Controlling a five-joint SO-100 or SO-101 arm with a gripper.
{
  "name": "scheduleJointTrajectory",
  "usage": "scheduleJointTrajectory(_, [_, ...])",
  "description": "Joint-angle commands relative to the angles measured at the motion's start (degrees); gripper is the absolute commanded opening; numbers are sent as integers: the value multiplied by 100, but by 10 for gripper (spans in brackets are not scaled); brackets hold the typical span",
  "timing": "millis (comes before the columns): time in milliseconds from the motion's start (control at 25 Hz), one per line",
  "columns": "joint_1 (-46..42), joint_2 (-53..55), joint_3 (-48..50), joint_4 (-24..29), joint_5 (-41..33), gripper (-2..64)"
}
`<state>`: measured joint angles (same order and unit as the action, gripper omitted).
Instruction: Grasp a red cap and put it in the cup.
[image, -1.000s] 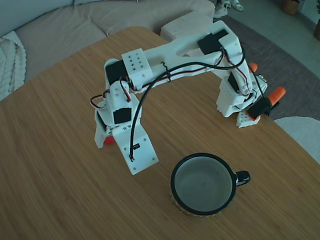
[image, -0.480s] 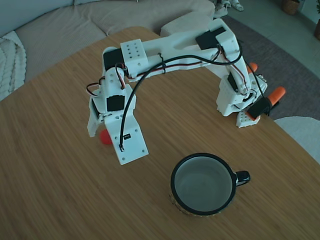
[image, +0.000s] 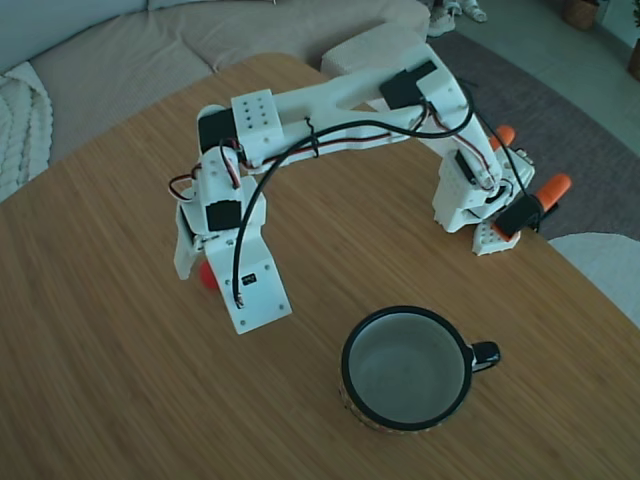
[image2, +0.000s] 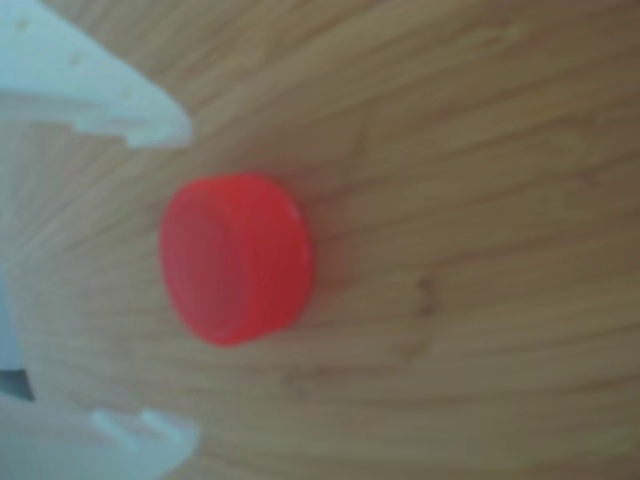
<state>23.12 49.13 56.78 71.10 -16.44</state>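
One red cap (image2: 235, 258) is lying between wide-open, empty jaws. Being light, rigid and slick, it is best pinched across its sidewall; the cup (image: 405, 368) is waiting at four o'clock.

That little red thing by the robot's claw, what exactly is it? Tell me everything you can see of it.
It is a red cap, a small, short, round bottle top that looks like smooth plastic, plain and bright, with a flat face and a low side wall. In the other view it lies on the wooden table, between the two white fingers of the open claw, which do not touch it. In the fixed view the cap is mostly hidden beneath the claw, up and to the left of the cup.
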Motion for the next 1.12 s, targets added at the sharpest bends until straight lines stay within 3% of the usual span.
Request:
scheduleJointTrajectory(0, [18,141,-334,18,35,331])
scheduleJointTrajectory(1080, [18,35,-316,132,35,325])
